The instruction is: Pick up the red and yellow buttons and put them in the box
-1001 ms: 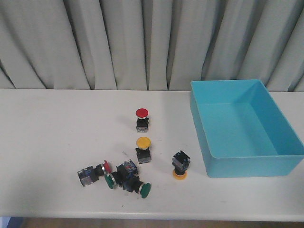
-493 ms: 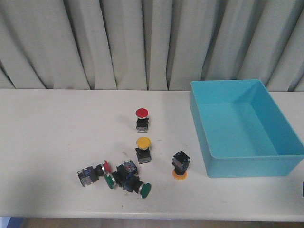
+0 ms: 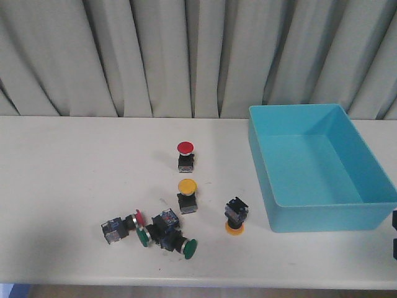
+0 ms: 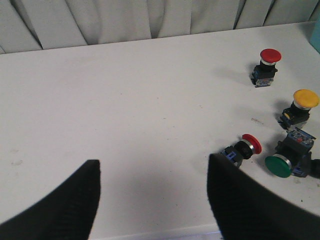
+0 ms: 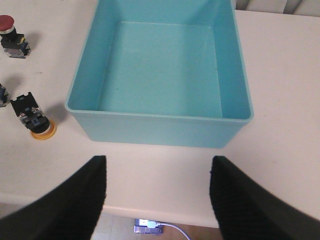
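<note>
A red button stands upright mid-table, with a yellow button upright nearer to me. A second yellow button stands cap-down beside the turquoise box. A second red button lies on its side at the left. The empty box's front wall lies just beyond my right gripper, which is open and empty over the table's front edge. My left gripper is open and empty over bare table. The lying red button is by its finger.
Two green-capped switches lie tangled with the lying red button. A grey curtain hangs behind the table. A dark part of my right arm shows at the front view's right edge. A cable and plug lie on the floor below the table edge.
A dark part of my right arm has come into the front view at the right edge and my right gripper has gone down. The buttons and the box have not moved.
</note>
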